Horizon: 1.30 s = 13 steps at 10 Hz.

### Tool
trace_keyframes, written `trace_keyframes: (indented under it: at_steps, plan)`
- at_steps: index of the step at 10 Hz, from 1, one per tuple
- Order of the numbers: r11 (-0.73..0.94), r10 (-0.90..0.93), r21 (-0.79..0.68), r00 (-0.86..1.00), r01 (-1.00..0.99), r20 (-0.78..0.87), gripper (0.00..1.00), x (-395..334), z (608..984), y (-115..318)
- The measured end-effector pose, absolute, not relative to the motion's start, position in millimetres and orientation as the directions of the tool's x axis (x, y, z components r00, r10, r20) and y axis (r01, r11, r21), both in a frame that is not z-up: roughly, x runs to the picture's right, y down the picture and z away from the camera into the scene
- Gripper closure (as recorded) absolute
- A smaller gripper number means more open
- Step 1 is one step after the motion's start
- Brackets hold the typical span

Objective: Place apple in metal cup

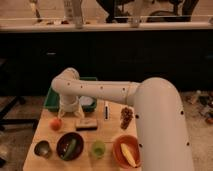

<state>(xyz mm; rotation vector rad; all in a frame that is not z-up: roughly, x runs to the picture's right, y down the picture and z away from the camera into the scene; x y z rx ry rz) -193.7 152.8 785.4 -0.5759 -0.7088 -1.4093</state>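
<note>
The big white robot arm (150,115) reaches in from the right and bends down over the back left of the light wooden table (107,131). It hides part of the flat green plastic tray (52,99) at the back edge.

The round orange bowl (116,145) with yellow fruit in it sits at the front right. The round dark bowl (61,142) with something green in it sits at the front left.

A dark purple bunch of grapes (126,116) lies near the middle. A flat dark block (86,124) lies just right of the gripper (70,114).

The gripper hangs low, just right of the small round orange-red apple (56,123). Its fingers are spread wide and hold nothing.

The see-through green cup (98,148) stands between the two bowls.

The small shiny metal cup (42,148) stands near the front left corner, just left of the dark bowl.

The apple sits by the left edge, with bare table between it and the metal cup.
</note>
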Motion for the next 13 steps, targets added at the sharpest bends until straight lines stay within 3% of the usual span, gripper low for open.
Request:
trace_keyframes:
  at_steps: [13]
  plan:
    - [-0.063,-0.620,0.170,-0.172,0.983,0.766,0.20,-300,806,171]
